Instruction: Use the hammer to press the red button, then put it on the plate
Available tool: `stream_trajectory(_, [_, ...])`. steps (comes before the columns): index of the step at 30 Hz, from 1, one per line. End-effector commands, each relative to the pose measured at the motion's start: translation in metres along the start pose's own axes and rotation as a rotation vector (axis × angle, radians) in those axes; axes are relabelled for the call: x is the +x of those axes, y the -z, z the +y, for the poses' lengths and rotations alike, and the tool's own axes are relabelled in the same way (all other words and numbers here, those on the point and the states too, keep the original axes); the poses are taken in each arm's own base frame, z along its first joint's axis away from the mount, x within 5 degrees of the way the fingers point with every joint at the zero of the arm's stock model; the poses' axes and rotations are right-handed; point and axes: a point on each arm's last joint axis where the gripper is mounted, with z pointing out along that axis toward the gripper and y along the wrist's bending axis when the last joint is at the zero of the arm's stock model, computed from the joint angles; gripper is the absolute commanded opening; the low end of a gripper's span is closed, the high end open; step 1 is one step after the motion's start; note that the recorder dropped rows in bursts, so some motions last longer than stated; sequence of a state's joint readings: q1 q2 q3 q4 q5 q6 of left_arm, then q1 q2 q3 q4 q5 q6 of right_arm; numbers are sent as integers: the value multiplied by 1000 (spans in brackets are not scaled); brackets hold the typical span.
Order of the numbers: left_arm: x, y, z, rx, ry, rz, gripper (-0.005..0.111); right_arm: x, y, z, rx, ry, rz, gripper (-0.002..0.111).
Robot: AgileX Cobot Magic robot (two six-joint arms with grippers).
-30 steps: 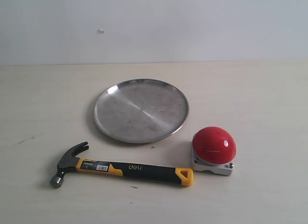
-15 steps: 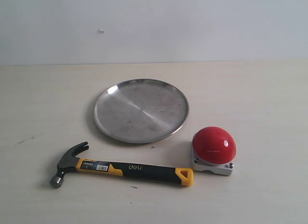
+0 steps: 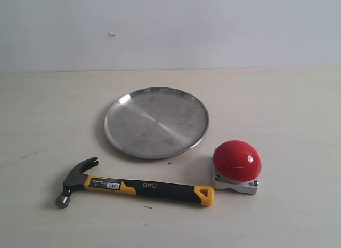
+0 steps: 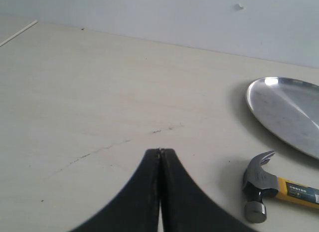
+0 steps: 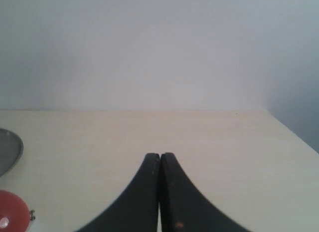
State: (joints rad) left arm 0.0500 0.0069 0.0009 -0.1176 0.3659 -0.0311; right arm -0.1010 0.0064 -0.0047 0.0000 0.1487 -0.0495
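The hammer (image 3: 138,186) lies flat on the table near the front, its dark head at the left and its yellow end close to the red button (image 3: 237,159). Behind both rests the silver plate (image 3: 156,122). No arm shows in the exterior view. In the left wrist view my left gripper (image 4: 160,151) is shut on nothing above bare table, with the hammer head (image 4: 259,186) and the plate's rim (image 4: 259,87) off to one side. In the right wrist view my right gripper (image 5: 160,155) is shut and empty; the red button (image 5: 12,214) and the plate's edge (image 5: 12,147) show at the frame's border.
The pale wooden table (image 3: 48,114) ends at a grey-white wall (image 3: 170,29) behind. A few dark scuff marks (image 4: 164,128) streak the tabletop ahead of the left gripper. The table's far corner edge (image 5: 294,132) shows in the right wrist view.
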Motion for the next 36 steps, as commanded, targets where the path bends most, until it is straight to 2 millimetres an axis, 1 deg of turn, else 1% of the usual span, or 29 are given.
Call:
stream_trajectory(1, [-1,1,0,-2,2,-11,0,-11,1,-1,13,1,-136,0])
stream_trajectory(9, [-1,1,0,-2,2,-11,0,-12,1,-1,14,1,-144,0])
stream_trajectory(20, [-1,1,0,-2,2,-11,0,-12,1,-1,-6,-263,-151,0])
stream_trajectory(28, [-1,1,0,-2,2,-11,0,-16,2,-1,-9,-268,-190,0])
stream_trajectory(36, [-1,1,0,-2,2,-11,0,-14,2,-1,-12,-296,-176,0])
